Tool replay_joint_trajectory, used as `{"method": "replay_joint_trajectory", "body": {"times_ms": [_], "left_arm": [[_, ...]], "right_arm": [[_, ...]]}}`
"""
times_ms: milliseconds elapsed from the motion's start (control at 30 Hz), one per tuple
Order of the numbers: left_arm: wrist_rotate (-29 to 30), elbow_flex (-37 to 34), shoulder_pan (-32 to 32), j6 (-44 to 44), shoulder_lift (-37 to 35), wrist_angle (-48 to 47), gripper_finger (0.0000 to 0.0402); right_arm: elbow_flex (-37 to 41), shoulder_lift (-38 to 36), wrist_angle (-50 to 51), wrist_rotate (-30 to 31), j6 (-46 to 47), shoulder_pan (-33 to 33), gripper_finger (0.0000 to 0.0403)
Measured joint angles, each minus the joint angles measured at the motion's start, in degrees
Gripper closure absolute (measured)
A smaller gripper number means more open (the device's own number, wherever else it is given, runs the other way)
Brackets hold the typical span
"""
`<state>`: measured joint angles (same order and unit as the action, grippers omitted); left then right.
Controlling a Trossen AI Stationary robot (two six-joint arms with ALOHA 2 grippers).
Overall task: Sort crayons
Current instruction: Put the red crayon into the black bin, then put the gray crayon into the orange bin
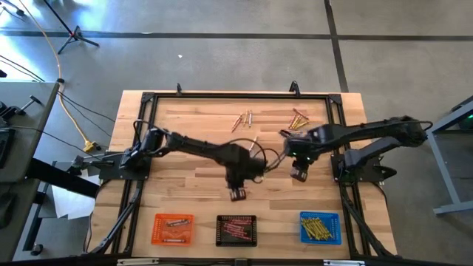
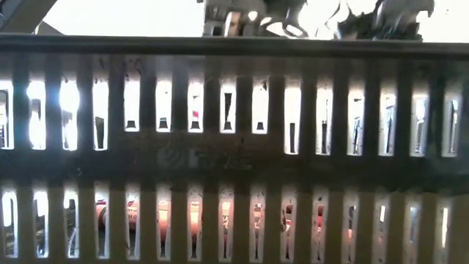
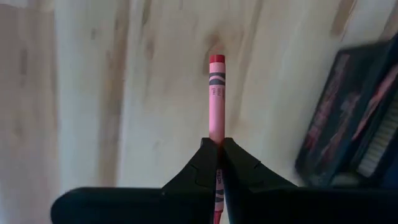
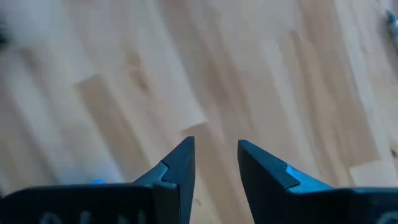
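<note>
The left gripper (image 3: 219, 155) is clamped on a pink-red crayon (image 3: 216, 93), which sticks out straight past the fingertips over bare wood. In the high view this gripper (image 1: 237, 193) sits near the middle of the wooden table (image 1: 185, 192), just behind the black tray (image 1: 236, 230), whose dark edge also shows at the side of the left wrist view (image 3: 348, 124).

The right gripper (image 1: 298, 175) hangs over the table to the right of centre, its fingers (image 4: 180, 165) parted with nothing between them, only wood grain below.

Along the front edge stand three trays: an orange tray (image 1: 172, 228) holding brownish sticks, the black one with red crayons, and a blue tray (image 1: 320, 227) with yellow crayons. Farther back lie two loose clusters of unsorted crayons (image 1: 242, 120), one near the middle and a second cluster (image 1: 298, 118) just behind the right arm's wrist. A single crayon (image 1: 253, 142) lies beside the left arm's forearm.

The low view is almost wholly blocked by the slotted wall (image 2: 234, 161) of a tray standing right before the camera; reddish sticks glow through its lower slots
</note>
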<state>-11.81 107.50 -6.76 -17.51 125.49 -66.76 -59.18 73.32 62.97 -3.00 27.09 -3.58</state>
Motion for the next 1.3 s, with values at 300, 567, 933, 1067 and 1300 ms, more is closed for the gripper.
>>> {"method": "replay_joint_trajectory", "body": {"times_ms": [300, 567, 933, 1067, 1300], "left_arm": [[-1.39, 0.36, -6.61, -17.46, 0.07, 6.49, 0.0401], [-4.67, 4.04, -13.81, -23.21, -0.10, 6.77, 0.0401], [-6.12, 3.98, -15.32, -25.64, -0.09, 6.48, 0.0399], [-6.06, 3.98, -15.83, -25.93, -0.09, 6.64, 0.0378], [-5.97, 3.98, -15.96, -25.93, -0.09, 6.85, 0.0324]], "right_arm": [[-0.13, -10.56, -2.83, 1.37, 12.70, -14.76, 0.0298], [-0.07, -12.78, -2.65, 8.09, 20.66, -26.43, 0.0298], [-0.04, -12.55, -2.92, 9.91, 24.11, -29.21, 0.0298], [-0.04, -12.55, -2.92, 10.55, 24.11, -29.19, 0.0298], [-0.04, -12.55, -3.00, 10.55, 23.99, -29.19, 0.0298]]}}
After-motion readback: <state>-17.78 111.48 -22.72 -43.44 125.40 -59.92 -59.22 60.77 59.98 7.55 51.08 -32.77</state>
